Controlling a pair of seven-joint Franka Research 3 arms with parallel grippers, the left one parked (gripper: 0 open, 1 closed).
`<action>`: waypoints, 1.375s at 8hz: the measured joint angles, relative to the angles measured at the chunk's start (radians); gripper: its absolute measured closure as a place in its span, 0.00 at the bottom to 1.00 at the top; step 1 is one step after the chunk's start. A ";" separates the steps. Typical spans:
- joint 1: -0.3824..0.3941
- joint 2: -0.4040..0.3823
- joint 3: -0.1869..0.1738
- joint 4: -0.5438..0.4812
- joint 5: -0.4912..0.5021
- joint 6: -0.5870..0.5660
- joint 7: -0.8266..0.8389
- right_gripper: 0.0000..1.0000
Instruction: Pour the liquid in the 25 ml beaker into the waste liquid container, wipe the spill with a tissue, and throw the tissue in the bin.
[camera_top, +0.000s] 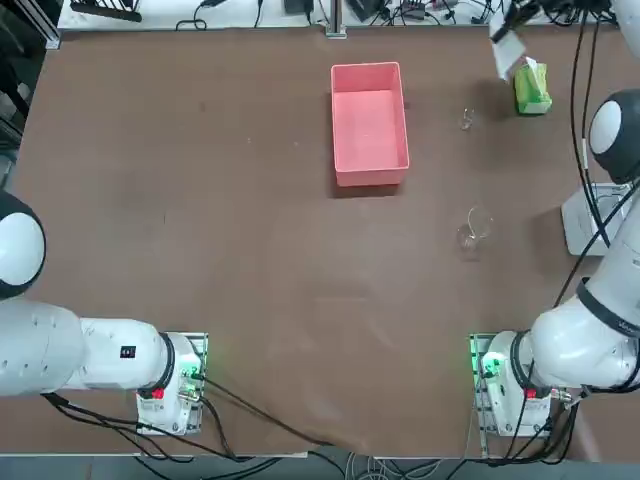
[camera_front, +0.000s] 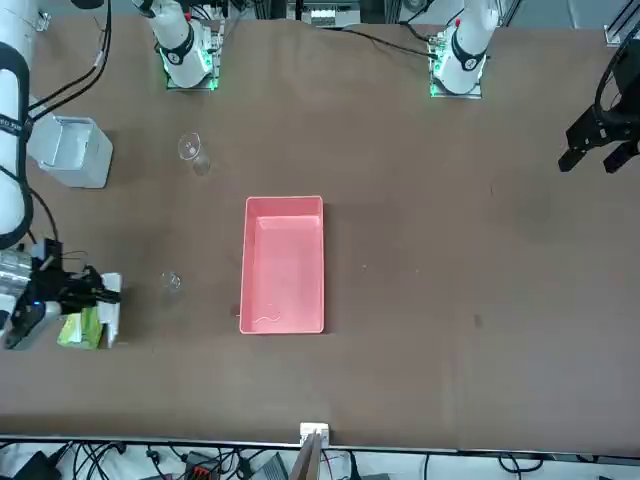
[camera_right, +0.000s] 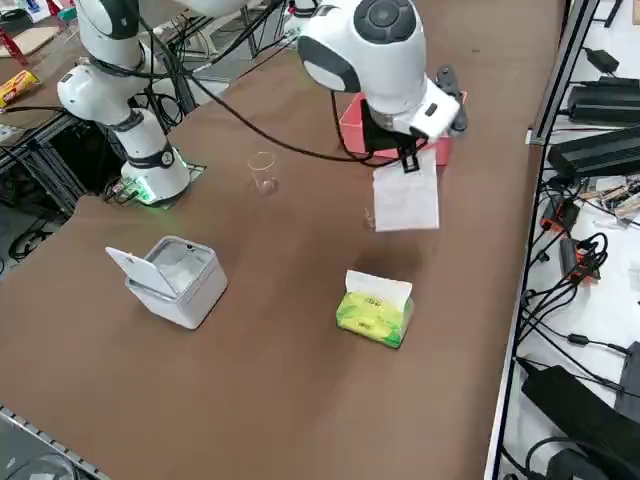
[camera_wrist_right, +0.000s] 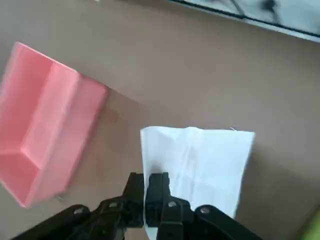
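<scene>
The right gripper (camera_wrist_right: 149, 200) pinches a white tissue (camera_wrist_right: 197, 162) in its closed jaws (the sheet hanging from them) near the green tissue pack (camera_top: 532, 90) above the desk (camera_top: 270, 250).

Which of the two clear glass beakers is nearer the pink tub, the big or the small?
The small beaker, closer to the tissue pack; the larger beaker stands nearer the white bin.

The top view looks straight down on the table (camera_top: 280, 280). The front view looks back at the robot. Both show the pink box (camera_top: 369, 124) (camera_front: 283, 265). The wrist view is closest.
</scene>
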 joint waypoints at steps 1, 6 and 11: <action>0.028 0.002 0.000 -0.003 0.034 0.000 0.003 0.98; 0.112 0.095 0.000 -0.020 0.295 0.006 0.006 0.98; 0.158 0.194 0.000 -0.023 0.431 0.031 0.005 0.97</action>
